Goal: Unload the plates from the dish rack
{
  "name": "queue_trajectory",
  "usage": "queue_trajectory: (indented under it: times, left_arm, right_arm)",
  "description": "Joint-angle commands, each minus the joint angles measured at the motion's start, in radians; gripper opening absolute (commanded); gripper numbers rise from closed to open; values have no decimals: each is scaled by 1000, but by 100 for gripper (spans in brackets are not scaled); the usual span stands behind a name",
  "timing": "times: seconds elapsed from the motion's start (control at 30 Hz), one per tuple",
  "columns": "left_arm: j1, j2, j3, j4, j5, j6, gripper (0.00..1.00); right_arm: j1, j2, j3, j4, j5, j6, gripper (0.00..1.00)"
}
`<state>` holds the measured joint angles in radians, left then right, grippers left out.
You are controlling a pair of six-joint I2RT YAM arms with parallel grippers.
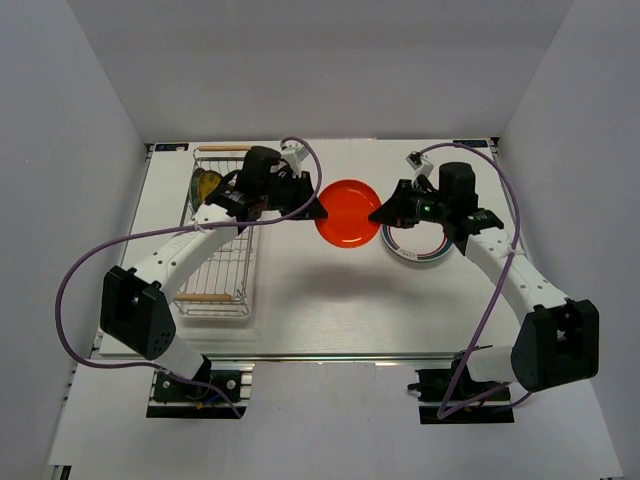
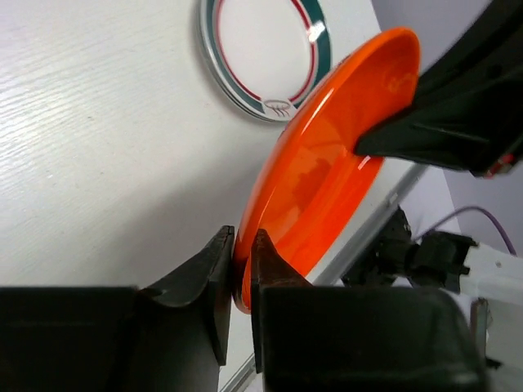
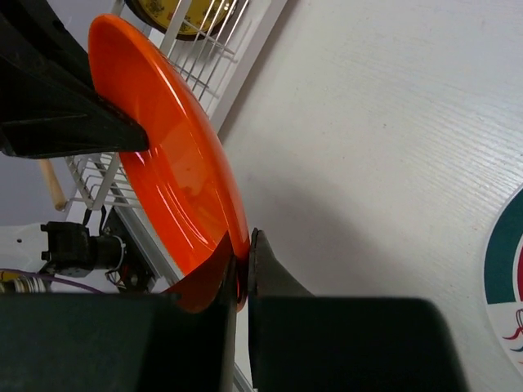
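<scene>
The rack [image 1: 222, 285] is laid along the left side of the table [image 1: 310, 315]. At right, a white plate [image 1: 412, 253] is laid flat beneath the right arm. At mid-table, the orange plate [image 1: 348, 212] is held tilted, its left rim clamped by the left gripper [image 1: 320, 212] and its right rim by the right gripper [image 1: 375, 215]. A yellow plate [image 1: 207, 185] is lodged in the rack's far end.

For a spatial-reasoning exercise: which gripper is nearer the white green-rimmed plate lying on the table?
Right. The right gripper clamps one rim of the orange plate, just beside the white plate; the left gripper clamps the opposite rim, farther away.
</scene>
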<state>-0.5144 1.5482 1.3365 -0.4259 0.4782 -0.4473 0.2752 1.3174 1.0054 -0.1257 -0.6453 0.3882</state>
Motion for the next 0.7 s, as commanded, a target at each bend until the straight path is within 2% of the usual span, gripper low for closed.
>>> queue_trajectory:
  times: [0.0,0.07,0.1,0.13,0.2,0.23,0.3,0.33,0.43,0.67]
  left_arm:
    - [-6,-30,62,-56,-139,-14,23]
    - [-6,-36,78,-101,-188,-13,62]
    - [-6,-39,99,-123,-260,-11,90]
    - [-6,-46,110,-151,-309,-14,98]
    - [-6,-60,122,-221,-418,-34,98]
    - [4,-75,131,-272,-543,-44,98]
    - [14,-92,135,-327,-652,-97,98]
    - [14,-102,139,-380,-787,-117,98]
    - [14,-135,141,-476,-968,-191,98]
    - [14,-212,72,-510,-1050,-234,98]
  right_arm:
    - [1,25,56,-26,95,12,0]
    - [2,43,55,-19,84,23,0]
    - [2,49,53,-14,88,34,0]
    - [1,57,55,-21,96,38,0]
    - [2,81,70,-43,131,41,0]
    - [4,91,73,-66,159,46,0]
    - [8,118,79,-71,194,51,0]
    - [12,149,84,-90,220,57,0]
    - [16,204,104,-109,246,78,0]
    - [55,388,182,-104,266,133,0]
